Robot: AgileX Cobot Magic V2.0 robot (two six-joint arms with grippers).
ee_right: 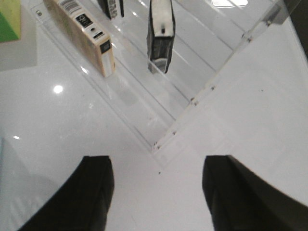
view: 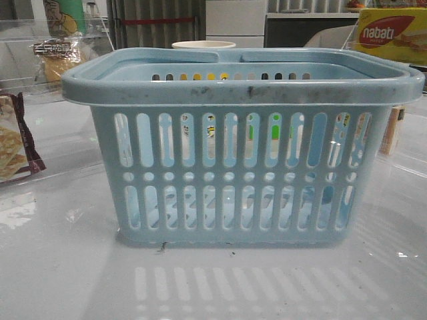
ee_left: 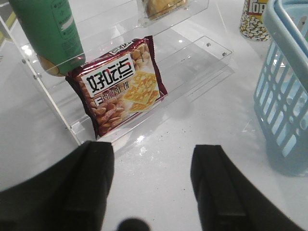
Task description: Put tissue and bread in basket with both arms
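Observation:
The light-blue basket (view: 243, 160) stands in the middle of the table; its side also shows in the left wrist view (ee_left: 284, 91). The bread (view: 57, 61), a clear packet with a dark label strip, sits on the clear shelf at the far left, and its edge shows in the left wrist view (ee_left: 161, 6). The tissue (ee_right: 160, 36), a black pack with a white patch, stands on the clear rack on the right side. My left gripper (ee_left: 153, 166) is open and empty over bare table before the left shelf. My right gripper (ee_right: 156, 178) is open and empty before the rack's corner. Neither gripper shows in the front view.
A brown-edged cracker packet (ee_left: 120, 86) leans on the left shelf's lower step, under a green bottle (ee_left: 45, 33). A popcorn cup (ee_left: 252, 21) stands behind the basket. A beige-brown box (ee_right: 84, 33) stands beside the tissue. A yellow box (view: 390, 33) sits at the far right.

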